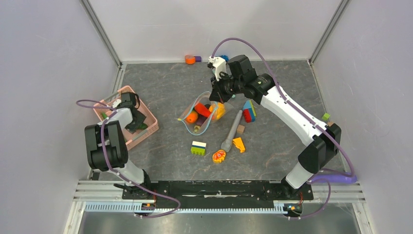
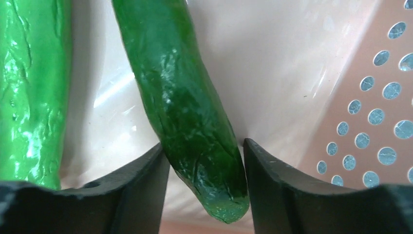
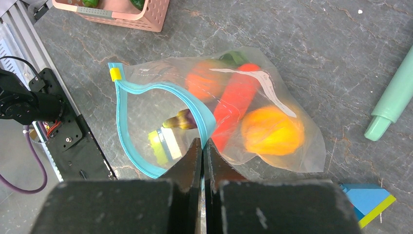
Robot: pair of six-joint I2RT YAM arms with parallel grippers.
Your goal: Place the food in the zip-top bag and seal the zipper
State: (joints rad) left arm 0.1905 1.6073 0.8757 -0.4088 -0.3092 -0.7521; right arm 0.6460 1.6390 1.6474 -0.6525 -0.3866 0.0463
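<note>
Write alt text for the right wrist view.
Right gripper shut on the teal zipper of an open zip-top bag lying on a grey table, with orange, red and yellow toy food inside. A pink basket sits top left, a mint-green stick at right.

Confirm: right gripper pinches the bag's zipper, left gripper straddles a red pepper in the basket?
Not a red pepper. The left gripper straddles a dark green cucumber in the basket, as the left wrist view shows. The right gripper does pinch the bag at its zipper.
</note>
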